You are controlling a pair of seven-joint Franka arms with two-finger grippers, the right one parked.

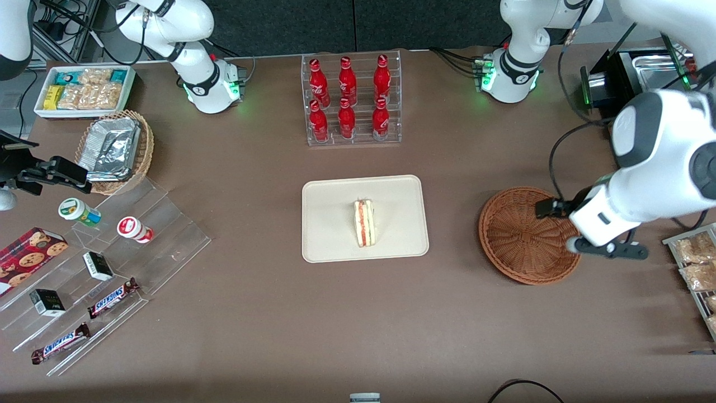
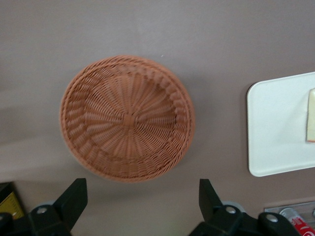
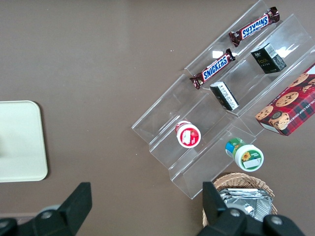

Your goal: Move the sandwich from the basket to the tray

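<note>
Front view shows a wide matte brown surface [image 1: 358, 324] with a dark panel wall along its farther edge. Taking the flat cream-beige rectangular tray [image 1: 335, 235] at the middle as landmark: a clear acrylic rack of 6 red bottles [image 1: 351, 98] stands farther from the camera than the tray; the large round reddish-brown woven wicker basket [image 1: 517, 238] sits beside the tray, toward the working arm's end; a stepped clear acrylic display [image 1: 112, 268] with 2 chocolate bars, small cartons and 2 little cups lies toward the parked arm's end, along with a smaller tan wicker basket of foil containers [image 1: 116, 148] and a white bin of packaged snacks [image 1: 84, 89].

On the tray, near its middle, the small triangular wedge sandwich of pale bread [image 1: 364, 223] stands with its red-orange and cream stripe facing up. The basket holds nothing.

Above the basket's rim on the side away from the tray hangs the left arm's black two-finger gripper [image 2: 142, 201], well apart from the sandwich. In the left wrist view its fingers [image 2: 74, 196] are spread wide with nothing between them, the basket below.

That wrist view cuts off the tray and shows only a sliver of the sandwich. In the front view the arm's white housing covers part of the basket's rim.
</note>
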